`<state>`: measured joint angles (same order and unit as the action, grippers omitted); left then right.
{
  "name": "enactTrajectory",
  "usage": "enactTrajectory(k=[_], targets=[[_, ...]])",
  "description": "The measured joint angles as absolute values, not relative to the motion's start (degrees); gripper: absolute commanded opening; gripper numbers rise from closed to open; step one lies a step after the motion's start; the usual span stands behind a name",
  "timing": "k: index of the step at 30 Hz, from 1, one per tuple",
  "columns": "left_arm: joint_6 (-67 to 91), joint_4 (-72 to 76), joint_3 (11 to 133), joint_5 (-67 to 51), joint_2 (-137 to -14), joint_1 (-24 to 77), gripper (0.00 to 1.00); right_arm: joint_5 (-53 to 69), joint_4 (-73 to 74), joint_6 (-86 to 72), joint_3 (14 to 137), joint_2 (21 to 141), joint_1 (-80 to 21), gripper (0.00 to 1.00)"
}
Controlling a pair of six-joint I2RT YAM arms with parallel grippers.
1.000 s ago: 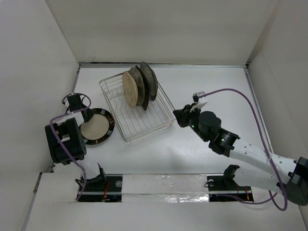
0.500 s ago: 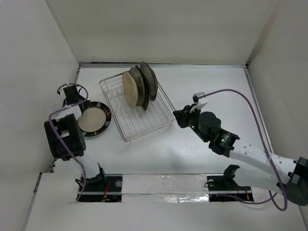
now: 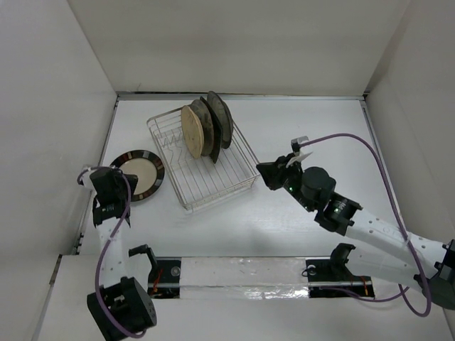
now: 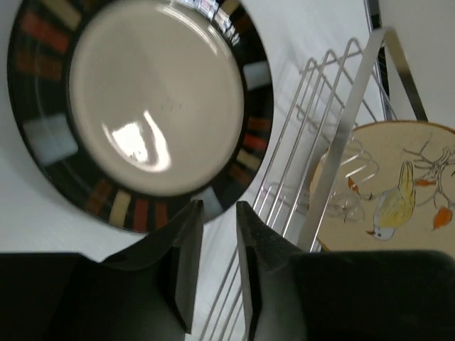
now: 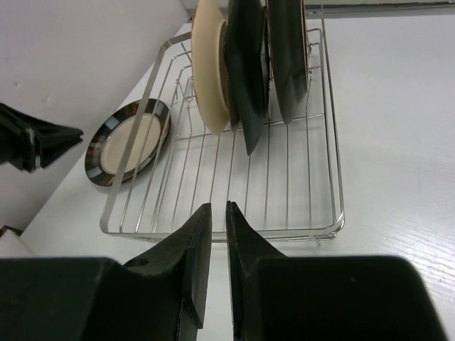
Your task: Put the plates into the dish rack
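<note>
Dish rack (image 3: 213, 177) on white table (image 3: 306, 121), white walls (image 3: 234, 42); left end effector (image 4: 217, 213), right end effector (image 5: 218, 213) near-closed, empty.

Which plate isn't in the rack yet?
The dark-rimmed plate, lying flat left of the rack; the others stand upright inside it.

The left arm (image 3: 106, 241) rises steeply from its base, the left gripper (image 3: 114, 177) held low at the far left, jaws drawn almost together with a narrow slit. The right arm (image 3: 370, 231) stretches diagonally inward; the right gripper (image 3: 266, 170) has its jaws likewise nearly touching.
</note>
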<state>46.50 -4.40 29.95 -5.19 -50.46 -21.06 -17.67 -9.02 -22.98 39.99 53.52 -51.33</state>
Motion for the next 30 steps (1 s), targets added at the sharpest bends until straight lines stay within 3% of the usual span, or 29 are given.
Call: enactTrajectory(k=[7,8,11,20,30], targets=[[53.5,-12.4,22.7,-6.8,-43.0,-19.1,0.59,-16.1,-9.0,-23.5,39.2,50.8,-50.1,0.21],[54.1,-13.8,22.1,-6.3,-42.6,-19.0,0.67,-15.8,-9.0,-23.6,39.2,50.6,-49.8,0.21],[56.4,-17.1,21.6,-4.2,-41.0,-18.1,0.74,-14.8,-8.8,-23.8,39.2,50.3,-48.7,0.21],[62.9,-14.2,16.8,2.8,-39.3,-17.7,0.72,-11.9,-7.5,-24.3,38.5,47.1,-46.2,0.23],[69.4,3.8,11.0,3.7,-48.1,-17.7,0.66,-9.8,-7.5,-24.5,38.5,49.2,-45.1,0.23]])
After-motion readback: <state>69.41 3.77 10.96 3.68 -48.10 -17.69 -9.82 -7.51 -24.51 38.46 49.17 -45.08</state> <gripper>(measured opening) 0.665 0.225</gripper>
